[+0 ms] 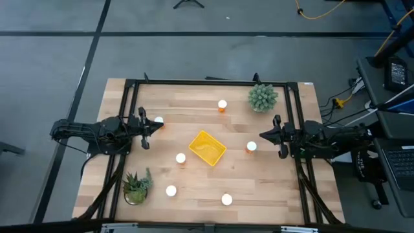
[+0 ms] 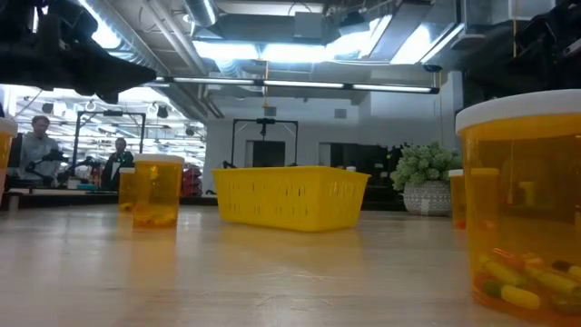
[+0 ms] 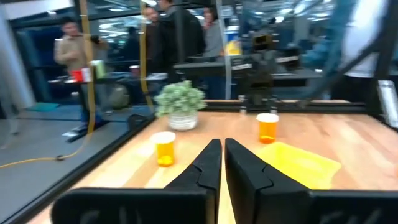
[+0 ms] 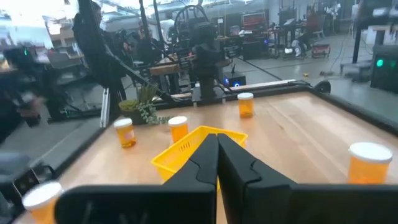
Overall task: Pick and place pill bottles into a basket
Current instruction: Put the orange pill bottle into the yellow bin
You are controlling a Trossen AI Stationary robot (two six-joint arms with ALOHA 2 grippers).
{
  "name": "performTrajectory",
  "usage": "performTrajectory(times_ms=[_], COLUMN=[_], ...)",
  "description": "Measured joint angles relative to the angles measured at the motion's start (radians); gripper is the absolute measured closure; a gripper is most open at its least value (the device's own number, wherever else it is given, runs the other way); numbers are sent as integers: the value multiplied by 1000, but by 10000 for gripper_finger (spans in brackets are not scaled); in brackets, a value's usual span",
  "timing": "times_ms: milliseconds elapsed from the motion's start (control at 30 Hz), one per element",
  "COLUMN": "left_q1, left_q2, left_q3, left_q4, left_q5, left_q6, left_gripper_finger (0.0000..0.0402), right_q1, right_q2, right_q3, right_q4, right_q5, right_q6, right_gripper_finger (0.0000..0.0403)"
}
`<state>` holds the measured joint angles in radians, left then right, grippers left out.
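Note:
The yellow basket (image 1: 207,147) sits near the table's middle. Several orange pill bottles with white caps stand upright around it, among them one far of it (image 1: 222,105), one on its right (image 1: 251,147) and one on its left (image 1: 180,158). My left gripper (image 1: 154,127) hovers shut at the table's left side, pointing toward the basket. A bottle (image 1: 159,122) stands close by its tip. My right gripper (image 1: 264,136) is shut at the right side, pointing at the basket (image 4: 186,149). Both hold nothing.
A potted plant (image 1: 262,97) stands at the far right and another (image 1: 136,186) at the near left. A black frame (image 1: 207,83) runs along the table's far edge and sides. Two more bottles (image 1: 171,191) (image 1: 226,200) stand near the front edge. People show in the room beyond.

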<state>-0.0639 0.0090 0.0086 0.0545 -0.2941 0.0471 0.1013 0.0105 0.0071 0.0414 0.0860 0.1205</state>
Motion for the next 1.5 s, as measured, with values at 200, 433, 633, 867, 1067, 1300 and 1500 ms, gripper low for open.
performTrajectory(times_ms=[200, 433, 633, 867, 1067, 1300, 1500], left_q1=[0, 0, 0, 0, 0, 0, 0], left_q2=[0, 0, 0, 0, 0, 17, 85], left_q3=[0, 0, 0, 0, 7, 49, 94], left_q4=[-5, -4, 2, 5, -7, -137, -199], left_q5=[31, 10, -51, -80, -129, -251, -289], left_q6=[20, 82, 81, 101, 6, -87, -115], left_gripper_finger=[333, 252, 177, 127, 129, 130, 130], right_q1=[0, 0, 0, 0, 0, 0, 0], right_q2=[0, 0, 0, 0, 0, 0, 0], right_q3=[0, 0, 0, 0, 0, 0, 0], right_q4=[20, 74, 74, 74, 74, 84, 106], right_q5=[35, 174, 184, 186, 186, 187, 233], right_q6=[-213, -234, -234, -235, -230, -228, -217], right_gripper_finger=[396, 396, 396, 396, 396, 396, 396])
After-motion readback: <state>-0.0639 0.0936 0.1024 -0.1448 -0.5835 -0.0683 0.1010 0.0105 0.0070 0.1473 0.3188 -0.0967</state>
